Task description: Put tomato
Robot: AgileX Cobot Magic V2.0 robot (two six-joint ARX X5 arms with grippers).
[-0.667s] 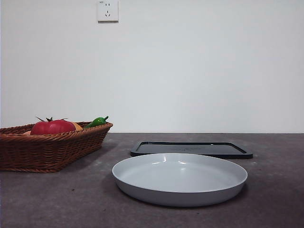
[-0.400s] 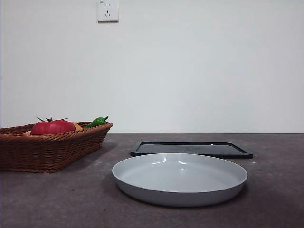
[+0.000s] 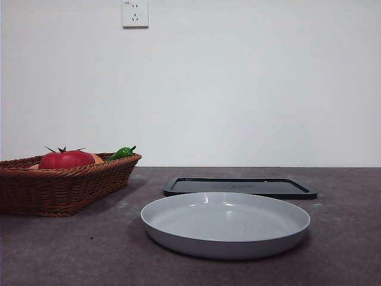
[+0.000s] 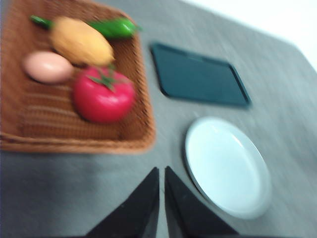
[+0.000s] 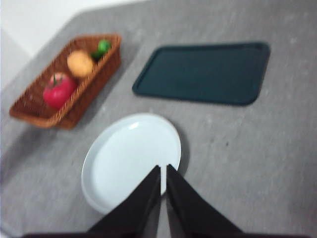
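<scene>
The red tomato [image 3: 66, 159] with a green stem lies in the brown wicker basket [image 3: 59, 187] at the left of the table. It shows too in the left wrist view, tomato [image 4: 103, 94], and in the right wrist view, tomato [image 5: 59, 90]. My left gripper [image 4: 162, 173] hangs shut and empty high on the near side of the basket [image 4: 141, 94] and the plate [image 4: 228, 166]. High up on the near side of the white plate [image 5: 131, 158] my right gripper [image 5: 163, 171] is shut, holding nothing. Neither gripper appears in the front view.
A white round plate [image 3: 225, 223] sits front and centre, a dark flat tray [image 3: 240, 187] behind it. The basket also holds an orange fruit [image 4: 80, 40], a pale egg-like thing [image 4: 47, 67] and a green pepper [image 4: 113, 27].
</scene>
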